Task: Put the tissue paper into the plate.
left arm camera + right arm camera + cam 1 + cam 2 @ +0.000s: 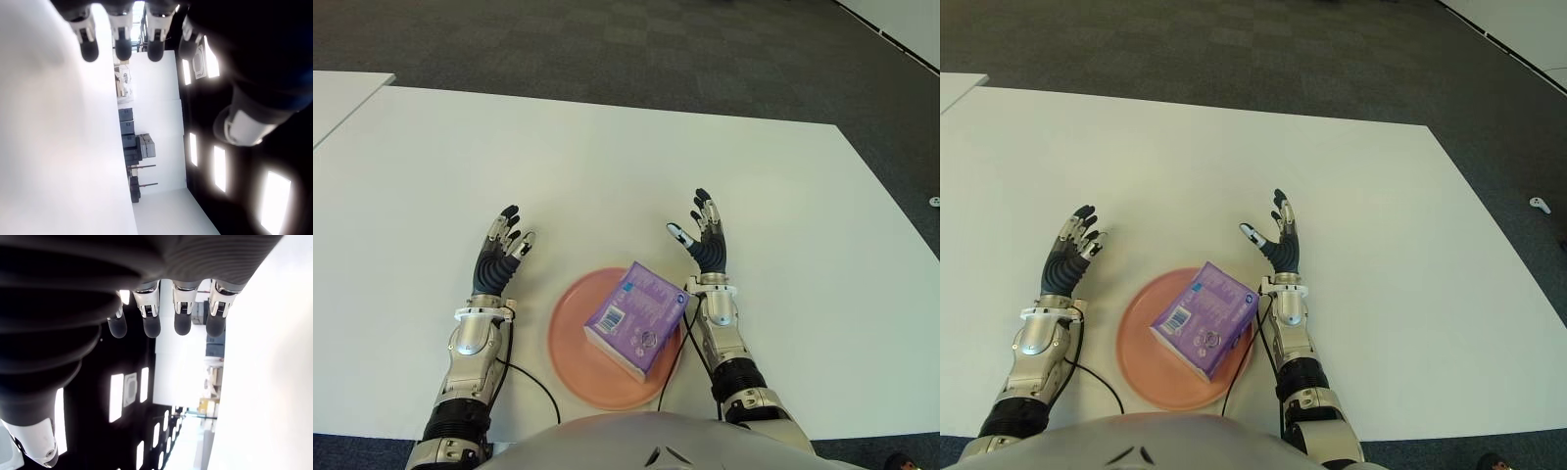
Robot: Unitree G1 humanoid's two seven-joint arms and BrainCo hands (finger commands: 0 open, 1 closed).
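The white table [607, 166] takes up most of what I can see from here; near its front edge sits the pink plate [570, 343], and on it lies the purple tissue pack [636, 318], tilted, one corner reaching out over the plate's rim on the right hand's side; the job looks done to me, with nothing left but perhaps drawing the arms back. The left hand [501, 257] shows just beyond the plate on its left, fingers [122, 46] stretched out and slightly spread, holding nothing; the right hand [703, 240] shows just beyond the pack's far corner, fingers [151, 323] likewise extended and thumb apart, empty too; the pack lies behind both sets of fingertips, nearer the wrists. Whether either palm touches the table I cannot tell; the wrist views show only fingertips against the room, not the plate or pack; the print on the pack is too small to read.
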